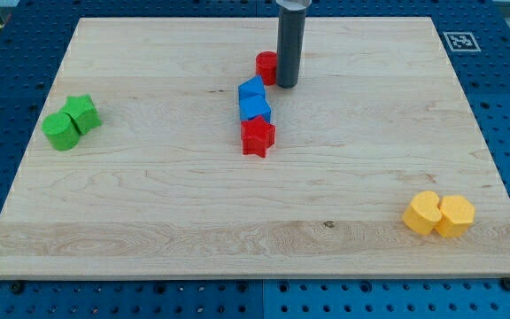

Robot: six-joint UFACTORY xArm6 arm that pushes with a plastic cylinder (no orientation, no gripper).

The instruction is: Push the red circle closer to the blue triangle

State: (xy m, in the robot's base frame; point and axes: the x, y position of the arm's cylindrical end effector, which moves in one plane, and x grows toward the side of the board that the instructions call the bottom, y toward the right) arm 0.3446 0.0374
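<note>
The red circle (266, 66) sits near the view's top centre, partly hidden on its right side by the dark rod. My tip (288, 85) rests on the board just right of the red circle, touching or nearly touching it. Just below and left of the circle are two blue blocks in contact: an upper blue block (251, 90) and a lower blue block (255, 109); which one is the triangle I cannot tell. A red star (258, 136) sits right under the lower blue block.
Two green blocks (71, 122) sit together at the view's left. Two yellow blocks (439, 213) sit together at the lower right. The wooden board (149, 204) lies on a blue pegboard; a marker tag (459, 41) is at the top right.
</note>
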